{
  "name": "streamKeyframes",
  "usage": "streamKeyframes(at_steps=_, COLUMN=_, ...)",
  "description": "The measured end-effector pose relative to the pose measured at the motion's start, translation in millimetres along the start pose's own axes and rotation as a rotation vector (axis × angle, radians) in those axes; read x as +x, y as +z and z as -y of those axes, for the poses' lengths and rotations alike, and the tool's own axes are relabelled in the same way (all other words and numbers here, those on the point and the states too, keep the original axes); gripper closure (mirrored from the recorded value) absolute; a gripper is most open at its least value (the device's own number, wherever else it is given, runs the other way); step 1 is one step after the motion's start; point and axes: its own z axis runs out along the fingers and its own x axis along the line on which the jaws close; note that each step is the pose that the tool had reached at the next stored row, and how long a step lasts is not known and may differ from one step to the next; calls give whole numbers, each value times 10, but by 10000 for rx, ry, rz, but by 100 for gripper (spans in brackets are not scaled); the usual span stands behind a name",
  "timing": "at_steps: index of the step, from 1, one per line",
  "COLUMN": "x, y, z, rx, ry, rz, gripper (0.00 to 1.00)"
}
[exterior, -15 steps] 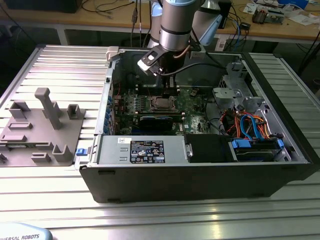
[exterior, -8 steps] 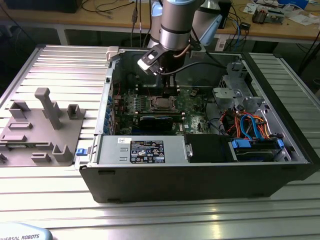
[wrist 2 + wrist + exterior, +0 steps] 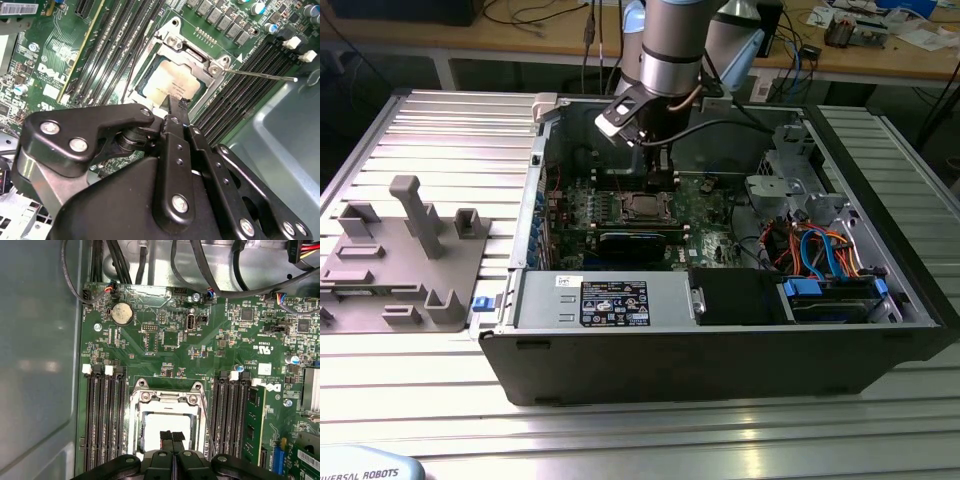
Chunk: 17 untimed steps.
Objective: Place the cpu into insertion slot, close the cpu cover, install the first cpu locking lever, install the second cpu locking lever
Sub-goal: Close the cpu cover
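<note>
Silver-grey, the cpu (image 3: 172, 82) sits in the insertion slot (image 3: 134, 425), with the cpu cover (image 3: 202, 80) lying down around it. Just above hangs the gripper (image 3: 176, 107), fingers pressed together on nothing. In the exterior view the chip lies at its seven o'clock. One thin lever rod (image 3: 260, 75) juts free.

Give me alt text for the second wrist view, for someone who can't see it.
The black gripper, shut, hangs just over the cpu, which sits under the closed cpu cover on a green motherboard. A thin metal lever sticks out beside it.
</note>
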Motion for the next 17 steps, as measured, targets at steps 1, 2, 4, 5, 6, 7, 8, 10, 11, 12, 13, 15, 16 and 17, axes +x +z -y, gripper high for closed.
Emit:
streamKeyframes(at_steps=1, x=0, y=-8, z=0, rx=0, ry=0, rz=0, gripper=89)
streamKeyframes(at_steps=2, x=0, y=-22, z=1, rx=0, ry=-1, rz=-1, gripper=89)
streamKeyframes(at_steps=4, x=-1, y=-46, z=1, rx=0, ry=0, rz=-1, gripper=89)
streamKeyframes(at_steps=5, x=-1, y=-55, z=1, rx=-1, ry=0, rz=-1, gripper=89)
streamKeyframes(at_steps=6, x=-2, y=-70, z=2, rx=0, ry=0, rz=0, gripper=89)
streamKeyframes(at_steps=7, x=-2, y=-87, z=2, rx=-1, ry=0, rz=-1, gripper=89)
streamKeyframes(at_steps=8, x=-2, y=-94, z=2, rx=0, ry=0, rz=-1, gripper=89)
streamKeyframes(at_steps=10, x=-2, y=-97, z=2, rx=0, ry=-1, rz=-1, gripper=89)
streamKeyframes(at_steps=11, x=-2, y=-97, z=3, rx=-1, ry=0, rz=-1, gripper=89)
streamKeyframes(at_steps=12, x=-2, y=-97, z=3, rx=0, ry=0, rz=-1, gripper=89)
streamKeyframes(at_steps=13, x=-2, y=-97, z=3, rx=-1, ry=0, rz=-1, gripper=89)
streamKeyframes(at_steps=15, x=-2, y=-98, z=3, rx=-1, ry=-1, rz=-1, gripper=89)
streamKeyframes(at_steps=16, x=-2, y=-98, z=3, rx=0, ry=0, rz=-1, gripper=89)
streamKeyframes(at_steps=17, x=-2, y=-98, z=3, rx=-1, ry=0, rz=-1, gripper=89)
